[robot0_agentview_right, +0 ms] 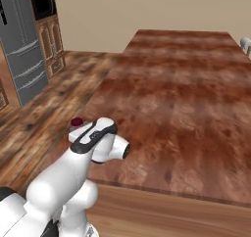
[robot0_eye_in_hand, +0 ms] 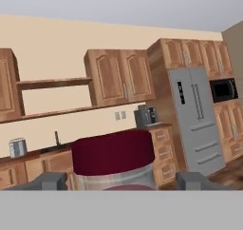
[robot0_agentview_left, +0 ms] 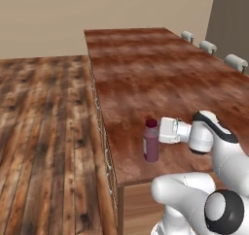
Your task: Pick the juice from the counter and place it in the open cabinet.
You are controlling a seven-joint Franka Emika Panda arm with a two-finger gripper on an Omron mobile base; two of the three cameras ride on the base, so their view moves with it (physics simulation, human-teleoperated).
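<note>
The juice (robot0_agentview_left: 151,144) stands upright on the counter (robot0_agentview_left: 160,74) close to its left edge, a small maroon bottle with a maroon cap. My gripper (robot0_agentview_left: 155,131) reaches in level from the right at the height of the bottle's neck. In the hand view the cap (robot0_eye_in_hand: 113,152) sits large between the two fingertips (robot0_eye_in_hand: 47,181), which stand well apart on either side of it, so the gripper (robot0_eye_in_hand: 121,182) is open around the bottle. In the right base view the cap (robot0_agentview_right: 76,122) peeks out behind my arm. The open cabinet (robot0_eye_in_hand: 54,83), with its plank shelf, hangs on the far wall.
A grey fridge (robot0_eye_in_hand: 194,119) and a microwave (robot0_eye_in_hand: 223,90) stand right of the wall cabinets; a toaster (robot0_eye_in_hand: 17,147) and a coffee machine (robot0_eye_in_hand: 145,116) sit on the far worktop. Stools (robot0_agentview_left: 207,46) line the counter's right side. Wooden floor (robot0_agentview_left: 44,132) lies to the left.
</note>
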